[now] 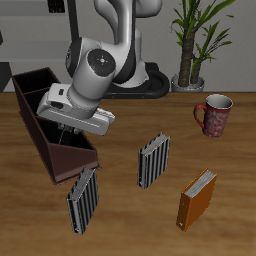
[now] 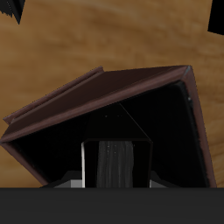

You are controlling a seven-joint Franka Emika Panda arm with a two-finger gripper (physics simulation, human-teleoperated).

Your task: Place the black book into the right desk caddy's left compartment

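Wooden table (image 1: 120, 215) carried, in descending size, the robot arm (image 1: 100, 60), the right desk caddy (image 1: 50, 130), two grey-and-black striped books (image 1: 153, 160) standing upright, an upright orange book (image 1: 197, 199) and a patterned mug (image 1: 214, 113). Directly above the caddy's open compartments hung the gripper (image 1: 68, 128), whose fingers could not be told as spread or pressed together. Seen from the wrist, the black book (image 2: 116, 164) stood upright inside the caddy beside a partition, its pale page edge showing.

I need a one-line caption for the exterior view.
Gripper hovers over the right desk caddy; striped books, orange book, mug nearby.
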